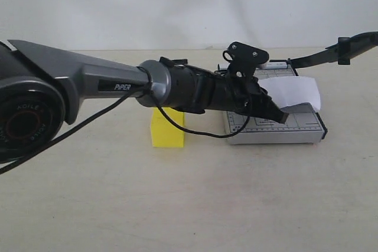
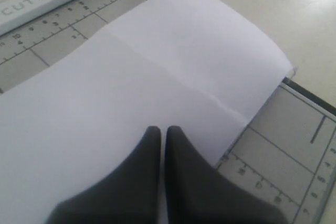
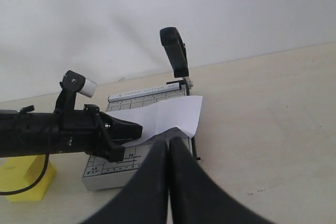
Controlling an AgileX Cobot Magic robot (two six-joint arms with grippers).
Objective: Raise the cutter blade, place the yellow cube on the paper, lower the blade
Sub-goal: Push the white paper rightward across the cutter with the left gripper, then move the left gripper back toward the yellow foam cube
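So the cutter blade (image 3: 174, 51) is up, the yellow cube (image 1: 167, 128) sits on the desk (image 1: 177, 205) beside the cutter base (image 1: 295, 125), probably light, stiff and slick, so grab opposite flat faces; left pincer (image 2: 161, 131) and right pincer (image 3: 168, 142) are both closed, empty.

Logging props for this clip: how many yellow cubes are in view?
1. The cube sits on the table beside the cutter, partly behind the left arm; none other shows.

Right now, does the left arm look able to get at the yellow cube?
Probably yes, after pulling back. The cube sits bare on the table beside the cutter, with the left arm passing over it. Its fingers are shut over the paper, beyond the cube, so they must retreat and open.
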